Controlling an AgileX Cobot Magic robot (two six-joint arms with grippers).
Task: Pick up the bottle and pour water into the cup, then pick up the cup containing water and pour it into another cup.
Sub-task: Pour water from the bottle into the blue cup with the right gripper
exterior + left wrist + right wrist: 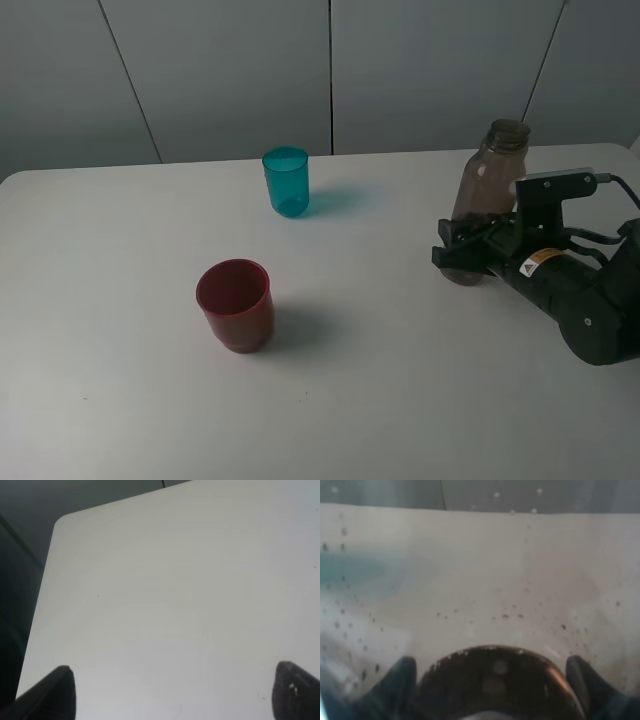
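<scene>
The left fingers (59,692) are wide apart with nothing between them. Only bare worktop (120,400) lies under them. They do not show in the high view.

Going right, the red cup (235,305) stands upright near the front of the worktop. The teal cup (286,181) stands upright a bit further right and further back, well apart from the red one.

Far over on the right stands the bottle (490,185), tall and upright, with its open neck pointing up. The right fingers (460,256) are clamped on the bottle low down, near its bottom. The bottle looks like it sits on the worktop.

The right arm is the near one. I think it must lift the bottle and carry it left and back to the teal cup. A low grip on a tall bottle could let it wobble.
</scene>
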